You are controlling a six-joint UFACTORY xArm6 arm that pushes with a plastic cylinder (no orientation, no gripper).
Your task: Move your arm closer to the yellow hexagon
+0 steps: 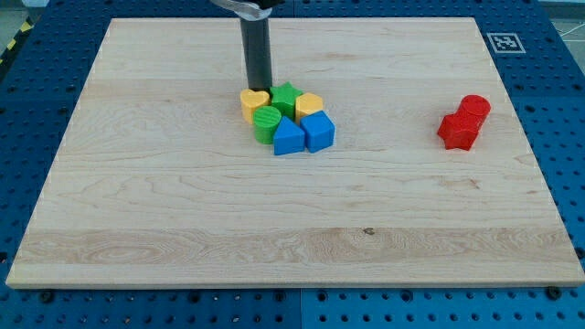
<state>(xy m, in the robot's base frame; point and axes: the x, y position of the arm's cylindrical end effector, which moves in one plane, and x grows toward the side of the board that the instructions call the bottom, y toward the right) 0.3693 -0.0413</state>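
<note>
The pale wooden counter (137, 201), with a fine straight grain, carries two groups of smooth plastic blocks. Left of centre, six sit packed together: a yellow heart (254, 102), green star (286, 97), yellow hexagon (309, 105), green cylinder (268, 122) and two blue blocks (289, 138) (319, 131). The hexagon's facing cannot be made out. Two red blocks (464, 121) touch at the view's right. My tip (260, 88), a dark rod with no pincer, stands upright just behind the heart.

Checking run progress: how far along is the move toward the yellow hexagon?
Done: my tip is at the cluster's top edge, beside the yellow heart and green star. In hand: closing on the yellow hexagon, which sits on the star's right. Left: a short shift toward the view's right; the star still lies between.
</note>
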